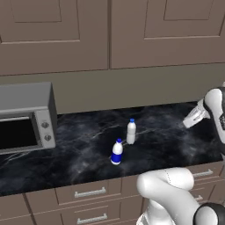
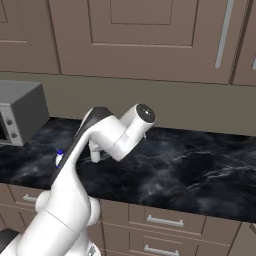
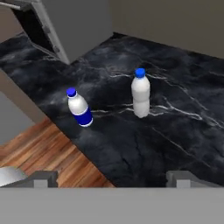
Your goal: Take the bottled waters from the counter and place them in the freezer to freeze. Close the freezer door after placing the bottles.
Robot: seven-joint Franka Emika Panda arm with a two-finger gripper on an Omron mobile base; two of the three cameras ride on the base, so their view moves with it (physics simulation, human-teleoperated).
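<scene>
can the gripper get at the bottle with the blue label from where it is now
Probably yes. The open gripper looks down at the blue-label bottle, which stands upright near the counter edge, apart from the plain bottle, with nothing between.

The left base view looked forward and down from behind the arm's left side at the counter [image 1: 79,162], the grey microwave [image 1: 27,116] at nine o'clock and the two bottled waters [image 1: 124,140] near centre. The right base view faced the same counter [image 2: 190,165] from the arm's right, the microwave [image 2: 20,119] again at nine o'clock, wall cabinets [image 2: 140,35] at twelve. The hand view sat nearer, tilted down over the counter [image 3: 175,122] edge, sharing both bottles [image 3: 141,92] and the microwave [image 3: 65,22] at eleven o'clock.
</scene>
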